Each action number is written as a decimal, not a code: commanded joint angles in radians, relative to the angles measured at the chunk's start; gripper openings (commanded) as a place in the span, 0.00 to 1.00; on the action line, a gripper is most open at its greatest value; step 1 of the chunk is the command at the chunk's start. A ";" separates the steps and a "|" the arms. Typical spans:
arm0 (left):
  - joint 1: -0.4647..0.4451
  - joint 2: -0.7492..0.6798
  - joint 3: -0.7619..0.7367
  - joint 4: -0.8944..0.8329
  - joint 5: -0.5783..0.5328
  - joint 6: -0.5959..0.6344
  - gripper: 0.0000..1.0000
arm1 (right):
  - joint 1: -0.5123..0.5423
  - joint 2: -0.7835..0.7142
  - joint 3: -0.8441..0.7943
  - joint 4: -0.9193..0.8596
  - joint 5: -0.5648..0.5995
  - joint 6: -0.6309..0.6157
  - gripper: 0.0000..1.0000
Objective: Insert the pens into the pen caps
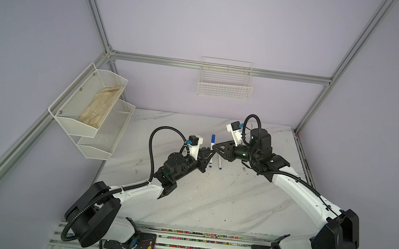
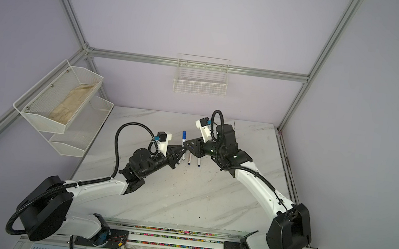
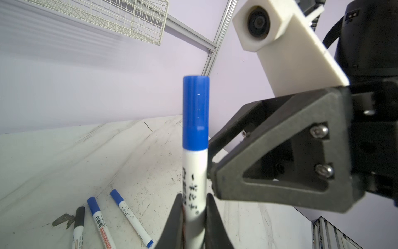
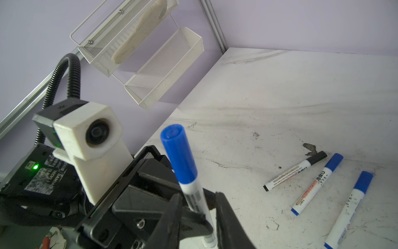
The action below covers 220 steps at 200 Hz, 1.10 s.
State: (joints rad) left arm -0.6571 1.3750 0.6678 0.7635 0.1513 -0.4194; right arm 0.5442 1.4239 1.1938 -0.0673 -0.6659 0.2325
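Closest to the top camera were the two black-and-white robot arms, the left arm (image 1: 138, 195) and the right arm (image 1: 296, 191), both reaching toward the middle of the white marble-look tabletop (image 1: 208, 209). A white two-tier mesh shelf (image 1: 110, 79) hung on the left wall with a beige cloth (image 1: 99, 107) in its upper tier. A white wire basket (image 1: 224, 90) hung on the back wall.

The black left end effector (image 3: 194, 198) was clamped tight on the lower barrel of a white-barrelled marker pen with dark lettering (image 3: 195, 172). It held the pen upright above the tabletop, pretty much midway between the arms. The black right end effector (image 4: 198, 196) sat at the same pen from the opposite side. Its jaws were only partly closed, one finger each side of the barrel. The right wrist view showed a sliver of gap on both sides, so as far as I could see it wasn't squeezing anything.

Three more pens lay flat on the tabletop just below the end effectors, close together: a black-capped pen (image 4: 295, 172), a middle blue-capped pen (image 4: 316, 183) and an outer blue-capped pen (image 4: 349, 209).

The held pen had its stubby blue plastic cap (image 3: 196, 112) seated on top, so all four were capped.
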 commanded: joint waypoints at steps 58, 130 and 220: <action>-0.004 0.025 0.099 0.083 -0.002 -0.035 0.00 | 0.008 0.038 0.008 0.078 -0.056 0.030 0.22; -0.007 0.028 0.100 0.095 -0.007 -0.041 0.00 | 0.031 0.077 0.009 0.108 -0.028 0.033 0.14; -0.003 -0.004 0.047 -0.046 -0.011 -0.065 0.53 | -0.020 0.133 0.096 0.001 0.109 0.104 0.00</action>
State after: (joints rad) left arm -0.6571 1.4044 0.6735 0.7574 0.1371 -0.4797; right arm 0.5591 1.5127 1.2240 0.0105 -0.6403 0.3069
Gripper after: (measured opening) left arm 0.469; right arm 0.146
